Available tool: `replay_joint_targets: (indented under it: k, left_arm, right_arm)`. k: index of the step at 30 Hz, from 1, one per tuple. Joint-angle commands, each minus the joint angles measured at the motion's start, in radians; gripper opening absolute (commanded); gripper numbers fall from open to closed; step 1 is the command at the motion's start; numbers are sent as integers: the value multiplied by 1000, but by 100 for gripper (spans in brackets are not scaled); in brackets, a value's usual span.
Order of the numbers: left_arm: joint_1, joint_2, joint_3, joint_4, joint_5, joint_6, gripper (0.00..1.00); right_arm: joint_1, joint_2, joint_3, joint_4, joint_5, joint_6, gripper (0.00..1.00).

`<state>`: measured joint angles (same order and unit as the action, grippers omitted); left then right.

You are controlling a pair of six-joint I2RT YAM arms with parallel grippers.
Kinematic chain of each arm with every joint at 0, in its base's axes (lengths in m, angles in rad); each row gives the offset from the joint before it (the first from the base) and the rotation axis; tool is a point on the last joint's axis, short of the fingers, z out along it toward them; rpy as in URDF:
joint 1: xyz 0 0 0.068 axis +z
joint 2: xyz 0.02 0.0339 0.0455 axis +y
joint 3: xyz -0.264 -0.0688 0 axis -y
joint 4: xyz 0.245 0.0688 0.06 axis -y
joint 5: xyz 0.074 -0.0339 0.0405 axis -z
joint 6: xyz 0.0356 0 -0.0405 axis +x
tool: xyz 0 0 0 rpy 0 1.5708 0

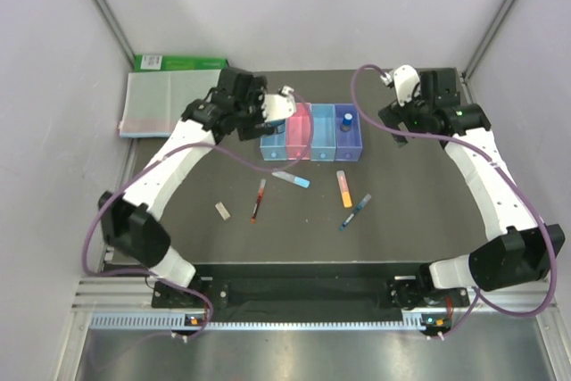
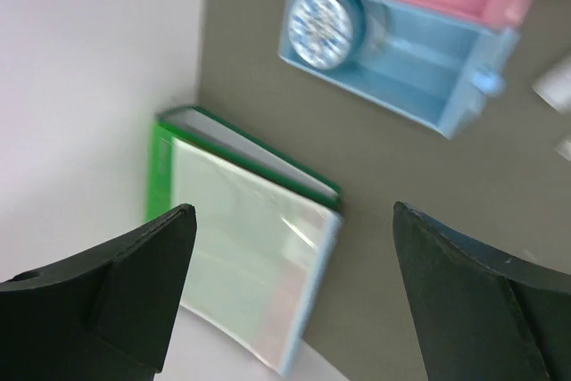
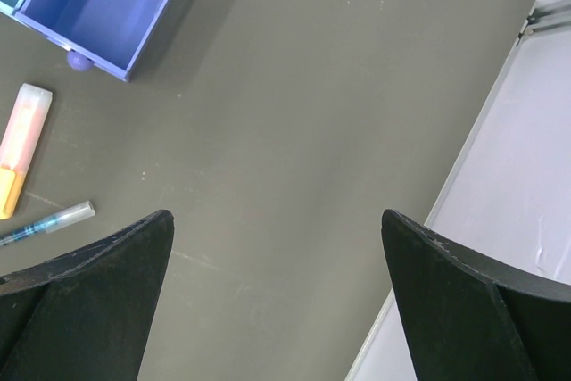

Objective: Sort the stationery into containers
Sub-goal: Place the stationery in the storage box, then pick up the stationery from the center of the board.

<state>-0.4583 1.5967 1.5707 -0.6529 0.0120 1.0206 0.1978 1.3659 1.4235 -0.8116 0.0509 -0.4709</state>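
Observation:
The row of four bins [image 1: 312,134] stands at the back middle of the mat. The round blue tub [image 2: 323,26] lies in the left light-blue bin [image 2: 419,64]. The blue-capped bottle [image 1: 348,119] stands in the purple-blue bin [image 3: 107,6]. On the mat in front lie the beige eraser [image 1: 222,211], dark red pen [image 1: 259,200], light-blue marker [image 1: 292,178], orange highlighter [image 1: 343,188] and blue pen [image 1: 355,211]. My left gripper [image 2: 290,211] is open and empty, raised just left of the bins. My right gripper [image 3: 277,216] is open and empty, raised right of the bins.
A clear folder [image 1: 165,104] on a flat green box [image 1: 178,62] lies at the back left; it shows between my left fingers [image 2: 250,256]. The mat's right edge and the white wall [image 3: 526,176] are close to my right gripper.

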Motion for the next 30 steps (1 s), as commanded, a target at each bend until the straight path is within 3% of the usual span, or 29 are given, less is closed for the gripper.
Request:
replay_joint_targets:
  k: [1,4,5,9,19,23,30]
  left_arm:
    - [-3,-191,-302,-197,2,7,96]
    - [-3,-374,-543,-157,-33,192,98]
    - [-6,-409,-589,-157,-41,288,99]
    - [-5,-527,-699,-207,-32,439,99]
    - [-5,-462,-762,-266,42,608,99]
    - [-5,-396,-739,-338,81,711,93]
    - [-5,-301,-754,-353,115,745,94]
  right_arm:
    - [-8,-60,55,3,-16,-5,100]
    - [-8,-70,58,-12,-23,-8,100]
    - [-6,-73,64,-18,-23,-8,100]
    - [-8,-79,80,-26,-26,-2,100]
    - [-8,-119,54,-37,-25,-3,100]
    - [-8,-122,25,-34,-25,-3,100]
    - [-8,-117,11,-27,-25,0,99]
